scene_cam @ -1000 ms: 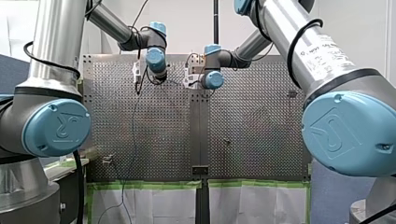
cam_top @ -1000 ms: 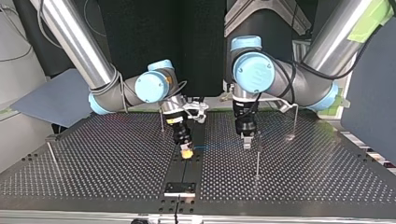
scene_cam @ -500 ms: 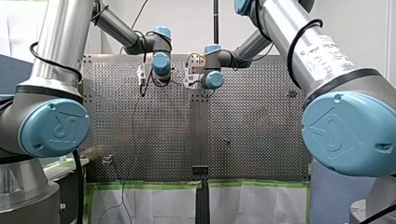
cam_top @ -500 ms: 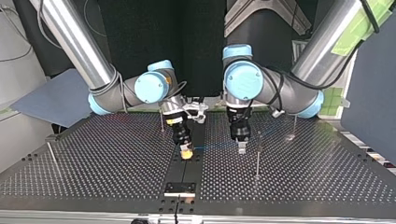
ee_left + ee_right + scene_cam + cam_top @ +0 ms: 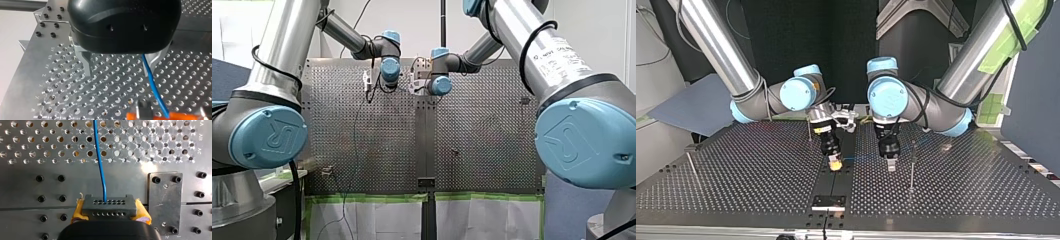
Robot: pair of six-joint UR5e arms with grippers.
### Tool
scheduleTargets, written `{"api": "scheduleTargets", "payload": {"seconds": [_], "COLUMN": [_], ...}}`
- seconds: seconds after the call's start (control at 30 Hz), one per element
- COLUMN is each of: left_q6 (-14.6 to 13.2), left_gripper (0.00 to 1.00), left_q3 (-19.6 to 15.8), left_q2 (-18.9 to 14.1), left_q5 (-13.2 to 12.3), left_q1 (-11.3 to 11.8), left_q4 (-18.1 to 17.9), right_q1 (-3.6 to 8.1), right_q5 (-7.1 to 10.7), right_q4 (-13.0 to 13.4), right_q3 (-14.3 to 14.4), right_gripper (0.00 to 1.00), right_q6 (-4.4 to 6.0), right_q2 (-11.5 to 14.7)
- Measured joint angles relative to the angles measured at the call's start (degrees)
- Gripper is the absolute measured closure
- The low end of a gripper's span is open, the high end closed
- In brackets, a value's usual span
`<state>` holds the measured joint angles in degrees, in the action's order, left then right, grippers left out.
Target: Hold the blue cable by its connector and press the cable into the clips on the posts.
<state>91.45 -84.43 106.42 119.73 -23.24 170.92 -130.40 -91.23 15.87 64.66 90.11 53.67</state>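
Perforated table [image 5: 30, 182], R claw [image 5: 110, 212] tight on connector [image 5: 110, 205]

The front camera sits behind and above my shoulders and looks forward over the table [image 5: 482, 125]. My left arm [image 5: 267, 135] and my right arm [image 5: 582, 140] stand very near to it at its two sides, and the work is far. The top camera stands across the table, low, and faces me, so there my sides are crossed. These two views share the middle of the table, seen from opposite ends. The left wrist camera looks along my left gripper [image 5: 119, 71], close over the holes. The right wrist camera is equally close, over the connector [image 5: 108, 206]. Both wrist views share the cable [image 5: 152, 85].
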Motion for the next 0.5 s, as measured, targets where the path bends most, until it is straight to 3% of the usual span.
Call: {"api": "scheduleTargets", "payload": {"seconds": [0.1,0.17,0.2,0.27,0.3,0.37,0.4,0.43,0.47,0.5], "left_q6": [-0.5,-0.8,-1.0,-1.4,-1.6,-2.0,-2.2,-2.3,-2.4,-2.5], "left_gripper": [0.00,0.18,0.18,0.44,0.44,0.70,0.70,0.84,0.92,0.92], "left_q3": [0.0,0.0,0.1,0.1,0.0,0.0,0.0,0.1,0.1,0.1], "left_q2": [0.0,0.0,0.0,0.0,0.0,0.0,0.0,0.0,0.0,0.0], "left_q5": [0.8,1.7,2.0,2.5,2.7,2.9,3.0,3.0,3.0,3.1], "left_q1": [0.0,-0.1,-0.1,-0.2,-0.2,-0.2,-0.2,-0.2,-0.2,-0.2], "left_q4": [0.0,-0.1,-0.1,-0.2,-0.2,-0.2,-0.2,-0.2,-0.3,-0.3], "right_q1": [0.01,0.01,0.01,0.01,0.01,0.01,0.01,0.01,0.01,0.01], "right_q5": [0.04,0.06,0.06,0.07,0.07,0.07,0.07,0.07,0.07,0.07], "right_q4": [-0.1,-0.1,-0.1,-0.1,-0.1,-0.1,-0.1,-0.1,-0.1,-0.1], "right_q3": [0.0,0.0,0.0,0.0,0.0,0.0,0.0,0.0,0.0,0.0], "right_gripper": [1.00,1.00,1.00,1.00,1.00,1.00,1.00,1.00,1.00,1.00], "right_q6": [-0.01,-0.01,-0.01,-0.01,0.00,0.00,0.00,-0.02,-0.02,-0.02], "right_q2": [0.0,0.0,0.0,0.0,0.0,0.0,0.0,0.0,0.0,0.0]}}
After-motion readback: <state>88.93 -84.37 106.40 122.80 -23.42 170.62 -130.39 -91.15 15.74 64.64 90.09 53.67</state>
